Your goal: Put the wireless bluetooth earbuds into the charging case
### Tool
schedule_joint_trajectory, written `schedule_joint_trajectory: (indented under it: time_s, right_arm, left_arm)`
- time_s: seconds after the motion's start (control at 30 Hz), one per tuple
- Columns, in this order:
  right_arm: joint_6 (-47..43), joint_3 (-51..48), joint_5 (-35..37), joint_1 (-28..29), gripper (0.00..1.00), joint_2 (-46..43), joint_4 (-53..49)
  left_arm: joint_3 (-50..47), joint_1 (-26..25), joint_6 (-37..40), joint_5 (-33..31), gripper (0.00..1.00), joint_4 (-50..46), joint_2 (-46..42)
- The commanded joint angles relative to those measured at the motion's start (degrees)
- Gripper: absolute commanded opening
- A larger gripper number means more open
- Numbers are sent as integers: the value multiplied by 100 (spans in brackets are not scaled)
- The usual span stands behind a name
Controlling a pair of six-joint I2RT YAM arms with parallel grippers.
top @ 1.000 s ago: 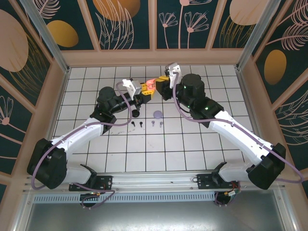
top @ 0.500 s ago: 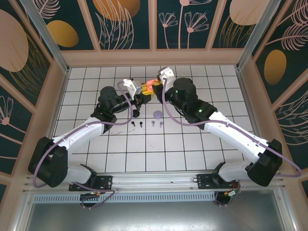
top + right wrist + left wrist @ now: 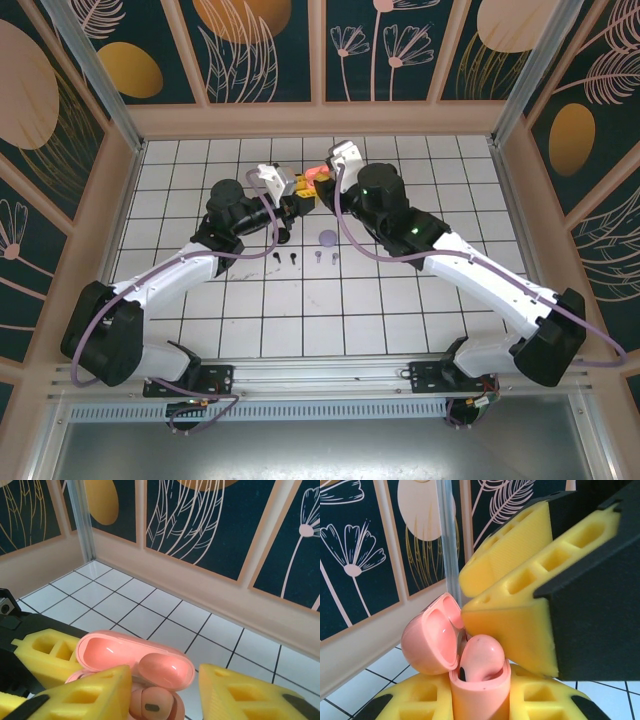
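My left gripper is shut on the coral-pink charging case, held upright above the table with its lid swung open. A coral-pink earbud sits in the case's well, its rounded head sticking up. My right gripper hovers over the case with its yellow fingers open on either side of that earbud, and a gap shows on the right side. From above, both grippers meet at the case near the back middle of the table.
On the white tiles in front of the grippers lie two black earbuds and two lilac earbuds in a row. A lilac case and a black case sit just behind them. The back wall rail is close.
The right arm turned a little over the case, then its fingers spread apart and let go of the pink earbud, now resting in the case. The left gripper held still.
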Motion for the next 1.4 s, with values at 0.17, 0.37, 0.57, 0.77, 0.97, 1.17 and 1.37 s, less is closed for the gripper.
schedule_joint_trajectory:
  time_s: [0.17,0.37,0.57,0.77,0.97,1.17,1.37]
  right_arm:
    - [363,-201,-716,67,60,-520,-422]
    - [768,-85,-1123,-125,69,-857,-403]
    - [1251,257,-1353,-569,71,-819,-430]
    - [1740,1233,-1556,-1114,63,-129,-1048]
    - [1898,3184,-1985,-1460,23,1310,-2556]
    - [1874,5420,-2725,-1624,2,3029,-4384]
    - [1752,5703,-2899,-1546,0,3427,-5050]
  left_arm:
    - [206,-67,-91,0,0,589,26]
    - [145,-67,-101,-17,0,678,75]
    - [58,-65,-135,-1,0,795,121]
    - [-77,-68,-104,116,0,886,162]
    - [-120,-67,83,264,0,675,260]
    - [-44,-68,222,444,0,534,416]
    - [172,-68,319,427,0,349,551]
